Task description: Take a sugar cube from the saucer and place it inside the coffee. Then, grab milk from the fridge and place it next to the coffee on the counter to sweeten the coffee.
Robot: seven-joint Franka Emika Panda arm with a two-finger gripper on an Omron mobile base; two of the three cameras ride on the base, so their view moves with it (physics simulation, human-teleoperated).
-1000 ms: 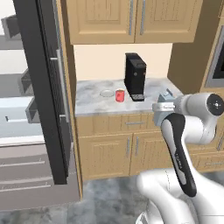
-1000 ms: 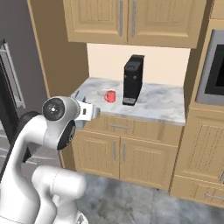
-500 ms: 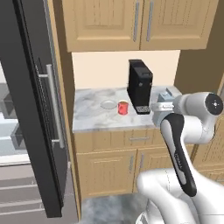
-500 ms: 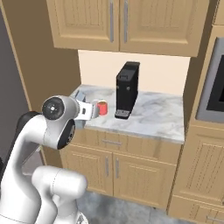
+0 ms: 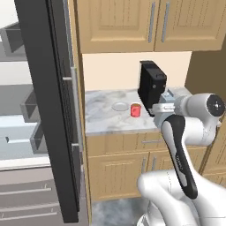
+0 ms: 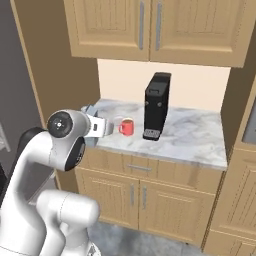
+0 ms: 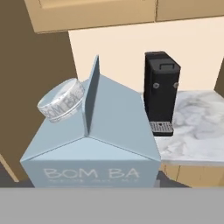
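The carton (image 7: 94, 140) fills the lower left of the hand view, right up against the camera. Its peaked ridge runs from the near bottom toward the top of the frame, a round pale cap (image 7: 61, 99) sits on the left slope, and lettering faces the lens on the front wall. In that view it stands upright, long axis vertical, though the fingertips are hidden behind it. In the right base view the gripper (image 6: 102, 127) sits left of centre with a blue-grey shape between its jaws, which stand part-way apart and look closed on the carton. In the left base view the gripper (image 5: 160, 107) is at right of centre, in front of the coffee machine (image 5: 152, 87).

The counter (image 5: 103, 119) crosses the middle of the left base view. The red mug (image 5: 135, 110) stands near its front edge, with the saucer (image 5: 120, 106) just beside it to the left and a little further back. Bare marble lies left of the saucer up to the open fridge door (image 5: 53, 114), which fills the left third of the frame. In the right base view the mug (image 6: 126, 127) is just right of the gripper, the machine (image 6: 157, 106) stands beyond it, and a wide bare stretch of marble (image 6: 195, 137) runs toward the right edge. Upper cabinets (image 6: 150, 27) hang over the counter, leaving open height above the mug.
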